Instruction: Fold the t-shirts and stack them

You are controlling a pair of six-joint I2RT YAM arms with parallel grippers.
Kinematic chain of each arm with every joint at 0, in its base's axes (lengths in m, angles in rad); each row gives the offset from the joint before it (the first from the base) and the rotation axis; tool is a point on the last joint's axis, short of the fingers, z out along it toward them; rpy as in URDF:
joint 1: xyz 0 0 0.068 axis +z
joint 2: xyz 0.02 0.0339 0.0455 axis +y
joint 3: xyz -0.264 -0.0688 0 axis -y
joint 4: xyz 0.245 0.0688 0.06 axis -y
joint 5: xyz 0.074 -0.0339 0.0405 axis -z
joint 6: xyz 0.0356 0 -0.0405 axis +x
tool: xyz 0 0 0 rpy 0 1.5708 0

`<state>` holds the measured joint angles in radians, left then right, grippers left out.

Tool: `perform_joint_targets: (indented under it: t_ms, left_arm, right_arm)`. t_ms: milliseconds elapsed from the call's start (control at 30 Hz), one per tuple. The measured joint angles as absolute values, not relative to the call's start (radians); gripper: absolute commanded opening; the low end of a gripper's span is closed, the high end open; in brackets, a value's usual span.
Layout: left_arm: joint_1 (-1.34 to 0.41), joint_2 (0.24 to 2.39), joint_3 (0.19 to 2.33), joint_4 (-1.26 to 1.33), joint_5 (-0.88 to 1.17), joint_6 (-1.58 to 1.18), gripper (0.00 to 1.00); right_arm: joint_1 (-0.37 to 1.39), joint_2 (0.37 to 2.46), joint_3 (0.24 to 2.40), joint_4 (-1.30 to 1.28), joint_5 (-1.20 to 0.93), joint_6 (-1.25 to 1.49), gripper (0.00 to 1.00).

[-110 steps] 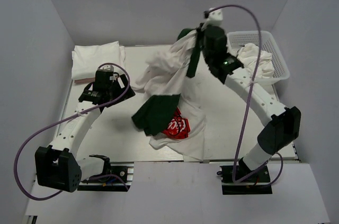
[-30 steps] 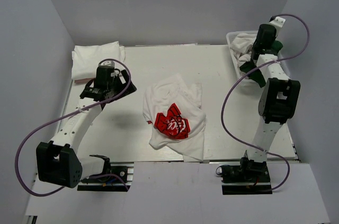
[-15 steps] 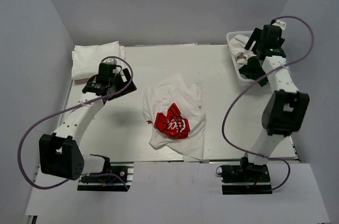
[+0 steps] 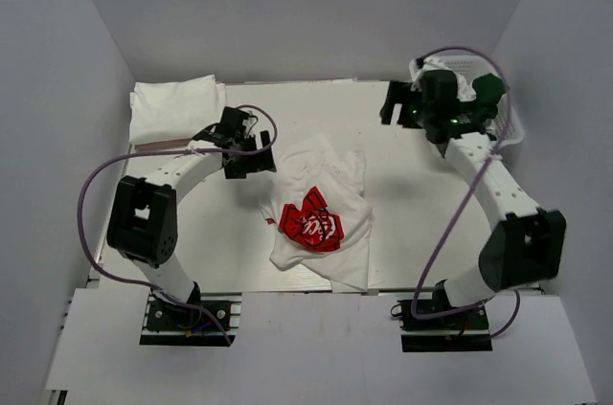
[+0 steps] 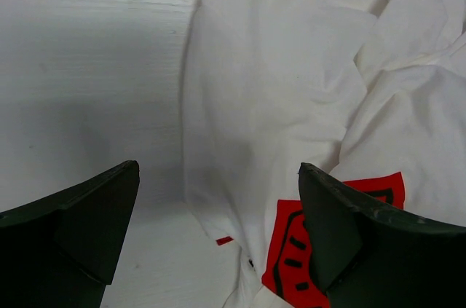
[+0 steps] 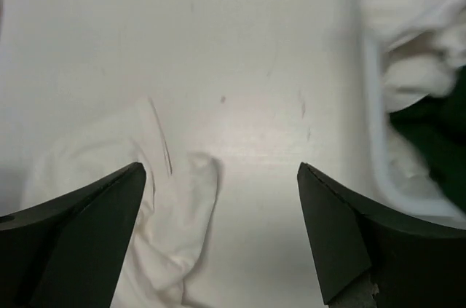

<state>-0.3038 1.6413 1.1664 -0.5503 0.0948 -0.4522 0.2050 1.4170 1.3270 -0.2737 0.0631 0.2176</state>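
Note:
A crumpled white t-shirt (image 4: 330, 175) with a red print (image 4: 311, 223) lies mid-table. My left gripper (image 4: 257, 162) hangs open just over its upper left edge. The left wrist view shows the white cloth (image 5: 291, 82) and red print (image 5: 320, 257) beneath the left gripper (image 5: 217, 177), with nothing between the jaws. My right gripper (image 4: 388, 106) stands open and empty over bare table left of the basket. Its wrist view shows the right gripper (image 6: 218, 173), the white t-shirt (image 6: 145, 206), and a dark green t-shirt (image 6: 429, 133) in the basket. The green t-shirt (image 4: 487, 91) lies among white ones. A folded white t-shirt (image 4: 172, 108) rests back left.
The white lattice basket (image 4: 515, 132) stands at the back right corner, its wall (image 6: 375, 140) close to the right gripper. Grey walls enclose the table on three sides. Purple cables loop from both arms.
The right gripper opened, left the dark green t-shirt in the basket and swung left over the table. The left arm swung right to the printed t-shirt's edge.

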Motion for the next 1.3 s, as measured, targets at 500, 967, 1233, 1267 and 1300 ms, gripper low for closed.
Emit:
perform_joint_targets:
  t_ms: [500, 967, 1233, 1267, 1300]
  left_arm:
    - [-0.412, 1.922, 1.33, -0.584, -0.091, -0.488, 0.78]
    - [-0.444, 1.973, 1.367, -0.606, -0.12, -0.506, 0.0]
    - [-0.449, 1.855, 1.37, -0.628, -0.244, -0.499, 0.0]
    - [-0.449, 1.816, 1.37, -0.63, -0.27, -0.5, 0.0]
    - [-0.447, 1.767, 1.371, -0.628, -0.303, -0.5, 0.0]
  right_arm:
    - [0.363, 1.994, 1.515, -0.488, 0.075, 0.263, 0.9]
    - [0.388, 2.115, 1.553, -0.437, 0.076, 0.31, 0.0]
    - [0.386, 1.934, 1.497, -0.424, 0.262, 0.31, 0.0]
    - [0.385, 1.881, 1.491, -0.416, 0.303, 0.309, 0.0]
    - [0.384, 1.824, 1.483, -0.405, 0.35, 0.307, 0.0]
